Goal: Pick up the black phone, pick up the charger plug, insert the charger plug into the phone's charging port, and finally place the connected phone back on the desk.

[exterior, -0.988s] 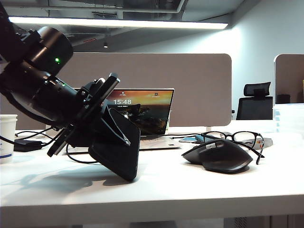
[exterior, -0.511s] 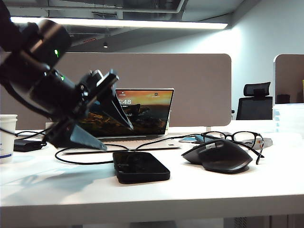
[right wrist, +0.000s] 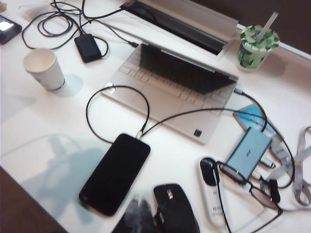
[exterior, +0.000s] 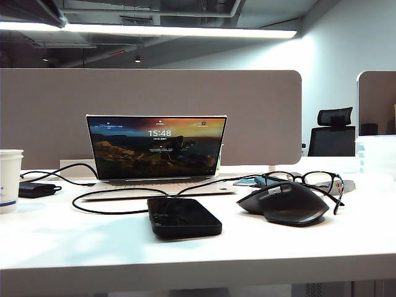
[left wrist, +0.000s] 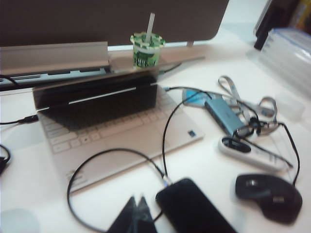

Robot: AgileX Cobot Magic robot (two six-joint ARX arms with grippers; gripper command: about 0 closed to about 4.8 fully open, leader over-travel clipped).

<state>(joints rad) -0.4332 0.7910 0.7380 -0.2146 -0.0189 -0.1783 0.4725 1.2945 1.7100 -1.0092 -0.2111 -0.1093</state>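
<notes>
The black phone (exterior: 184, 217) (left wrist: 194, 209) (right wrist: 115, 172) lies flat, face up, on the white desk (exterior: 247, 247) in front of the laptop. The charger plug (left wrist: 166, 183) (right wrist: 140, 136) meets its far short edge, and its thin black cable loops away across the desk. The plug covers the charging port. In the left wrist view my left gripper (left wrist: 137, 200) hovers shut and holding nothing, high above the desk beside the phone. In the right wrist view my right gripper (right wrist: 139, 201) is blurred and shut, high up between phone and mouse. Only the left gripper shows in the exterior view, partly, at the top left.
An open laptop (exterior: 158, 148) stands behind the phone. A black mouse (exterior: 284, 203) (right wrist: 175, 208) and glasses (exterior: 306, 179) lie to the right. A paper cup (exterior: 9, 179) and power brick (exterior: 34, 189) sit at the left. A green drink cup (left wrist: 146, 48) stands behind the laptop.
The left gripper held the phone tilted on the desk, then let it go flat. The arm has since lifted mostly out of the exterior view.
</notes>
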